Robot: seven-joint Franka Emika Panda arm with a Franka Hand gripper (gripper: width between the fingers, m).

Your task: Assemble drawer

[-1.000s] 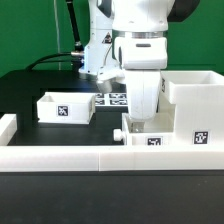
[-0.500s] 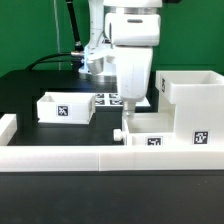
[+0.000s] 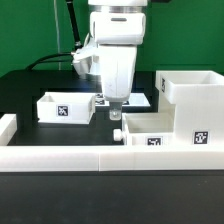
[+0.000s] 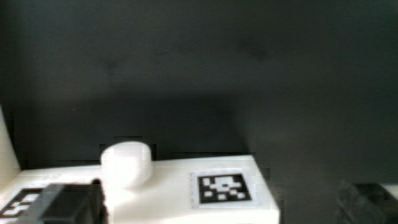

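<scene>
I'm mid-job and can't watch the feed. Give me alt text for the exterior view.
The gripper hangs over the knob end of the near tray. A second tray sits to the exterior view's left and the tall housing to its right, all behind a low white wall.

Exterior view: white Franka arm (image 3: pixel 118 40) hangs near vertical, wrist straight down, its 1 white two-finger gripper (image 3: pixel 116 102) pointing at the surface below. Wrist view: 2 dark fingertips (image 4: pixel 64 203) sit at opposite frame edges, jaws spread wide.
</scene>
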